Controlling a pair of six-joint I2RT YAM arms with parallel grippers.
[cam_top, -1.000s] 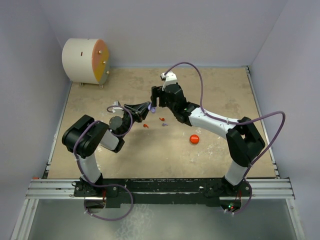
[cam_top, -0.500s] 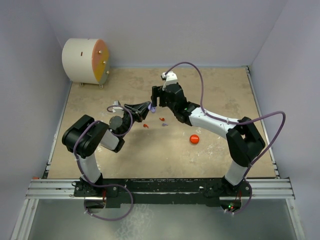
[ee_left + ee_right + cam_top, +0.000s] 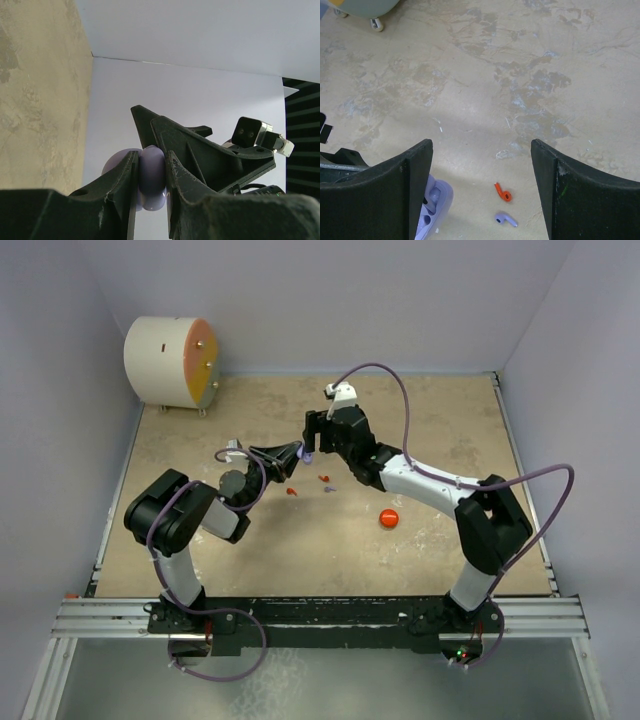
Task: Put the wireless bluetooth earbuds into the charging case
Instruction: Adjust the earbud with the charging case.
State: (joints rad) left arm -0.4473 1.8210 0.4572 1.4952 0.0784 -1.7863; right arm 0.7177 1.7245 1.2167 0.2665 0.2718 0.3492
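Note:
The lavender charging case (image 3: 151,180) is pinched edge-on between my left gripper's (image 3: 296,454) shut fingers, held above the table. In the right wrist view the case (image 3: 434,207) stands open with its sockets showing, beside my right gripper's left finger (image 3: 405,190). My right gripper (image 3: 481,147) is open wide and empty, hovering just right of the case (image 3: 306,457). One red earbud (image 3: 502,192) and one lavender earbud (image 3: 506,219) lie on the table below it. Another red earbud (image 3: 292,492) lies under the left gripper.
A round red case (image 3: 389,519) sits on the table to the right of the earbuds. A white cylinder with an orange face (image 3: 170,362) stands at the back left corner. Walls enclose the table (image 3: 450,440) on three sides.

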